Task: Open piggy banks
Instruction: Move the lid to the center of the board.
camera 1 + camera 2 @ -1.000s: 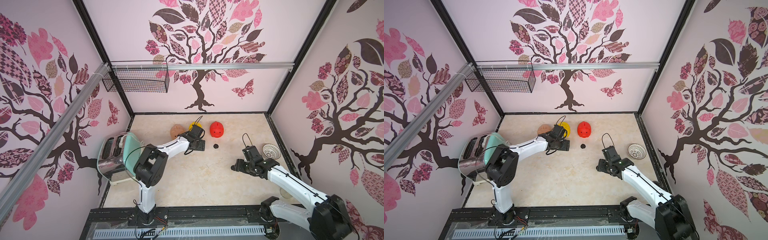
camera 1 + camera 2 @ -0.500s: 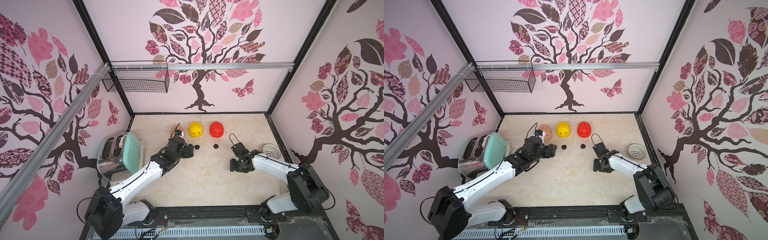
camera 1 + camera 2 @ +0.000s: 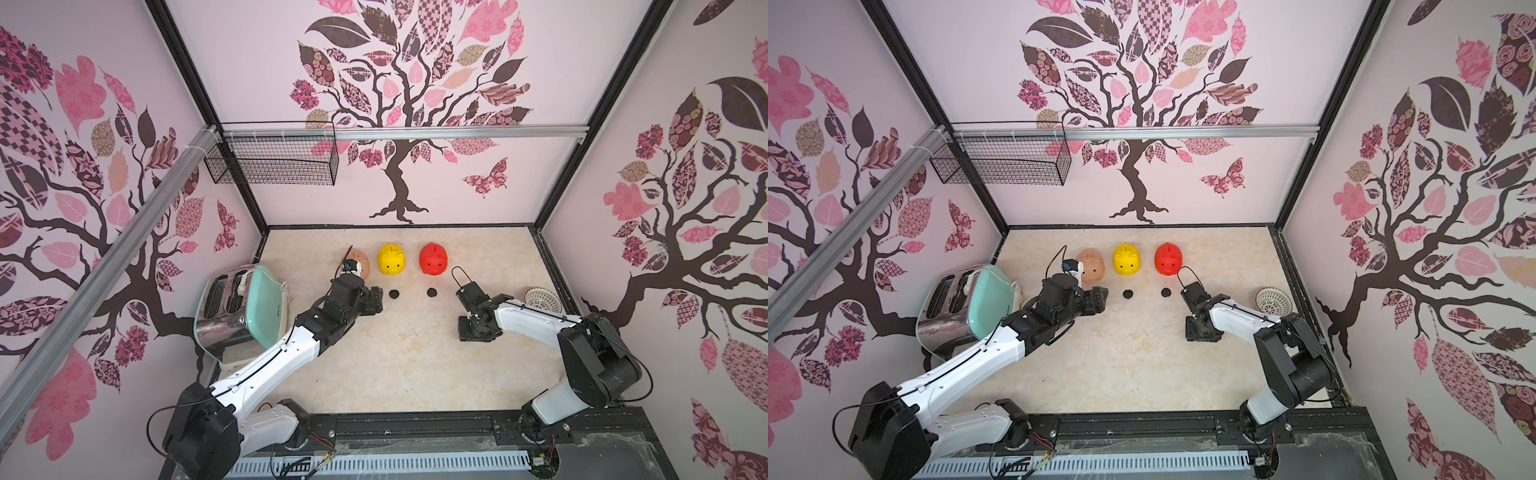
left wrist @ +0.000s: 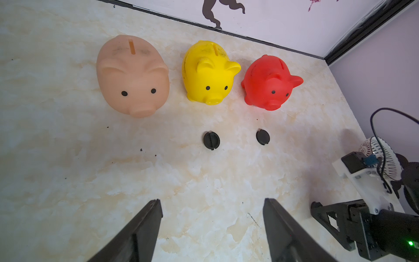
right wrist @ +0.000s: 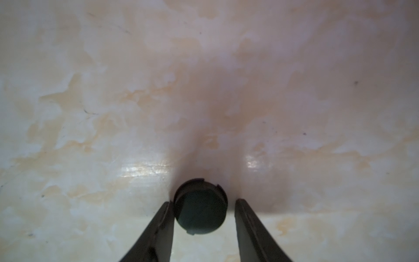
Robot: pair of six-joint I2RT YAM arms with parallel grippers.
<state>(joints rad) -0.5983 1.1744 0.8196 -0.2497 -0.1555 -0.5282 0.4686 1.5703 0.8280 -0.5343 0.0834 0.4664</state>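
Note:
Three piggy banks stand in a row near the back wall: peach (image 4: 132,74), yellow (image 3: 390,259) and red (image 3: 433,259). Two black plugs (image 3: 394,294) (image 3: 432,292) lie on the floor in front of the yellow and red ones. My left gripper (image 4: 213,200) hovers open and empty just in front of the peach pig (image 3: 1094,266). My right gripper (image 3: 473,334) points down at the floor, right of centre. In the right wrist view its jaws straddle a third black plug (image 5: 200,208); one finger touches it, the other shows a gap.
A mint-green toaster (image 3: 245,307) lies at the left wall beside my left arm. A white lattice bowl (image 3: 542,300) sits by the right wall behind my right arm. A wire basket (image 3: 274,160) hangs on the back wall.
My left arm has pulled back from the yellow pig, which now shows with a plug lying in front of it. My right arm has folded, and its jaws have narrowed round the plug.

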